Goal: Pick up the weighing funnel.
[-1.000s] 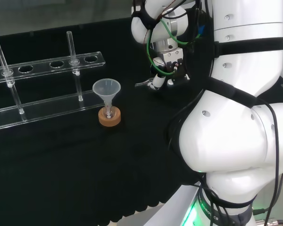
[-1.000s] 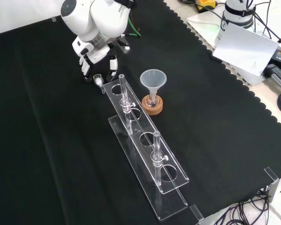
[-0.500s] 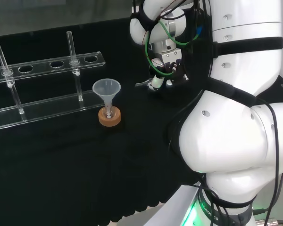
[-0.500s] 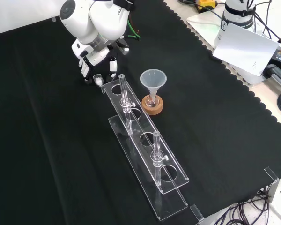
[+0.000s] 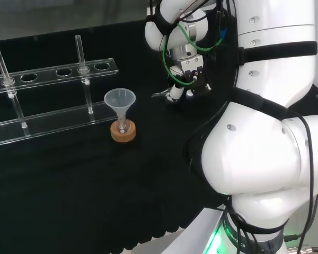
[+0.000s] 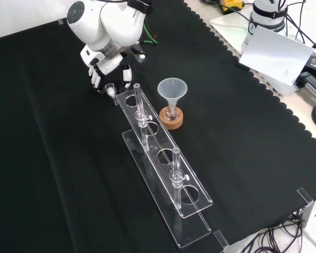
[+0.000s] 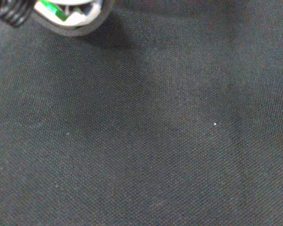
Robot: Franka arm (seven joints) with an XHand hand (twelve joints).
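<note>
The weighing funnel (image 6: 111,89) is a small clear piece lying on the black cloth just off the far end of the clear rack; in the head view the weighing funnel (image 5: 160,95) shows as a faint glint. My hand (image 6: 108,69) hangs low right over it, with fingers (image 6: 95,79) on one side and the thumb on the other, pointing down. The funnel rests on the cloth between them and I see nothing curled round it. In the head view the hand (image 5: 181,84) sits just right of the piece. A blurred part of the hand (image 7: 61,14) shows over bare cloth in the wrist view.
A clear tube rack (image 6: 163,174) with two upright tubes runs from the weighing funnel toward the front view's bottom. The big funnel (image 6: 171,90) stands in a small flask on a cork ring (image 6: 171,118) right of the rack. The cloth's scalloped edge and cables lie at the far right.
The hand has come down a little closer to the cloth, its fingers now lower beside the weighing funnel. The funnel has stayed where it lay.
</note>
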